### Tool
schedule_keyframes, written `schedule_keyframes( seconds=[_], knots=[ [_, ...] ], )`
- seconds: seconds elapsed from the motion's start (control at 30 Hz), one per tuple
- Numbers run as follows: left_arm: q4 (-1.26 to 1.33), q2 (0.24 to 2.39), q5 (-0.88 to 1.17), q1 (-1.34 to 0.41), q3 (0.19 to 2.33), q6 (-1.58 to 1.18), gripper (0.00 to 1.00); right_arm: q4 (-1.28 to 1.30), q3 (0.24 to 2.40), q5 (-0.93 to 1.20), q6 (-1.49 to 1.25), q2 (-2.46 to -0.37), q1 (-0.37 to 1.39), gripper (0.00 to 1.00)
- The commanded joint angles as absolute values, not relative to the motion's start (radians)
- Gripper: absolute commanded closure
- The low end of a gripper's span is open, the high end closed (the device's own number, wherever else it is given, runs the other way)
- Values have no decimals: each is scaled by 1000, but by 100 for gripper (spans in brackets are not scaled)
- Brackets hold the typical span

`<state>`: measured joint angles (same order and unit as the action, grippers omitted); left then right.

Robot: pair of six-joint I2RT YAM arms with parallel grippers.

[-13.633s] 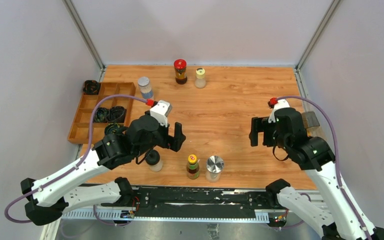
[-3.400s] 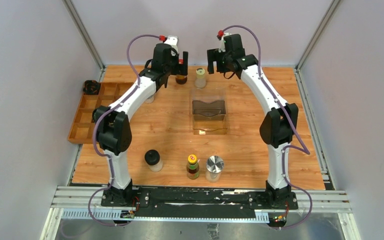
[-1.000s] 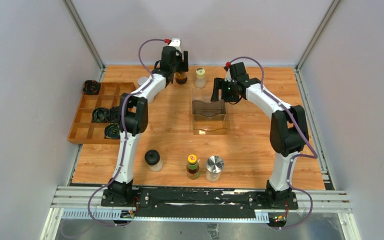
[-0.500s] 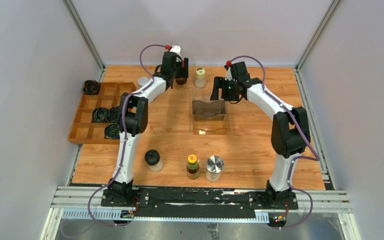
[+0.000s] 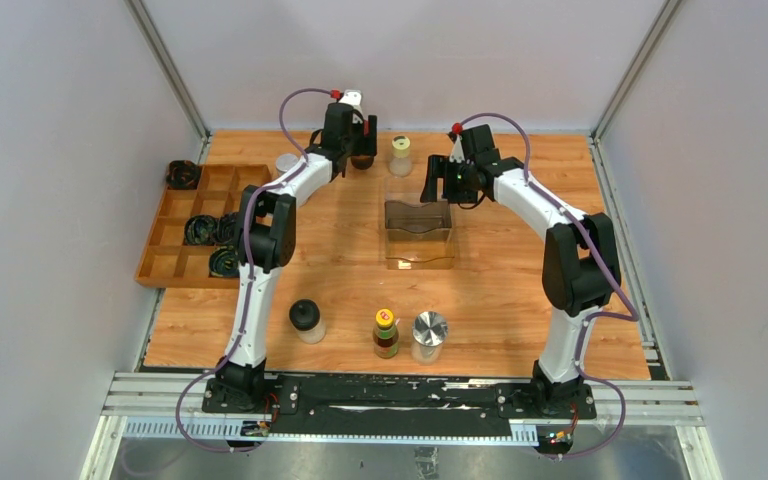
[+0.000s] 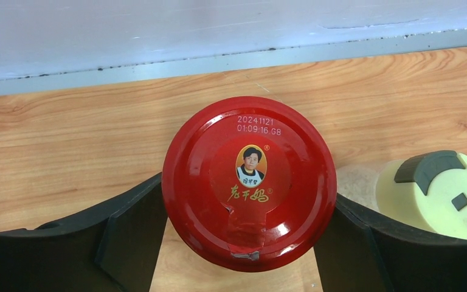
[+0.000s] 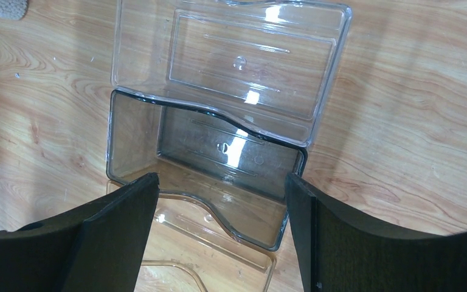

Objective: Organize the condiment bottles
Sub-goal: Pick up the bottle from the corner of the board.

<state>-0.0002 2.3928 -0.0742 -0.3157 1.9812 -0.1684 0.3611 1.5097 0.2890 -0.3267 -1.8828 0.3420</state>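
The top camera looks down from behind the arm bases over the whole bench [image 5: 500, 290]. The left wrist camera looks straight down, close, on a red-lidded jar [image 6: 249, 182]. The right wrist camera looks, close, into the clear box [image 7: 219, 152] seen mid-bench from above.

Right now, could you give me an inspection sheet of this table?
Surface: wooden table, no spills seen.
Job's things: red-lidded jar and yellow-capped shaker at the far edge; blue-labelled jar partly behind the left arm; black-capped jar, sauce bottle, silver-lidded jar in a near row.
Clutter: plastic bins mid-table; wooden tray at left holding black coiled bundles, one outside it.
Grippers: left gripper flanks the red lid, grip unclear; right gripper open above the bins.
Cables: purple cables loop off both wrists.
Surroundings: plain walls, metal frame.
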Motion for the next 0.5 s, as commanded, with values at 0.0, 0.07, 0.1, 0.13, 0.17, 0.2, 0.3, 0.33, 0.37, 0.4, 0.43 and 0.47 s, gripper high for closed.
schedule_keyframes(
  seconds=[0.0,0.07,0.1,0.13,0.17,0.2,0.3,0.33,0.37,0.4,0.43,0.47],
  knots=[
    [39,2373,-65,-314,2004,-179,16,360,1500,306,-342,-1889,339,19],
    [45,2372,-62,-314,2006,-183,18,358,1502,311,-347,-1893,338,19],
    [48,2371,-60,-314,2007,-186,19,358,1503,314,-347,-1895,339,19],
    [51,2371,-58,-314,2008,-188,19,356,1504,314,-349,-1896,339,19],
    [53,2370,-56,-314,2010,-189,20,355,1505,316,-348,-1897,340,19],
    [55,2368,-54,-314,2010,-190,21,354,1503,315,-348,-1898,339,19],
    [56,2363,-51,-314,2012,-188,25,353,1500,310,-348,-1898,340,19],
    [57,2360,-49,-314,2012,-187,26,353,1499,310,-348,-1898,340,19],
    [57,2358,-47,-314,2010,-186,28,354,1499,310,-350,-1898,341,19],
    [56,2354,-44,-314,2008,-185,29,353,1498,310,-349,-1899,343,19],
    [57,2350,-41,-314,2004,-184,31,353,1497,310,-350,-1898,343,19],
    [54,2345,-39,-314,1998,-184,31,353,1497,310,-351,-1898,345,19]
  ],
)
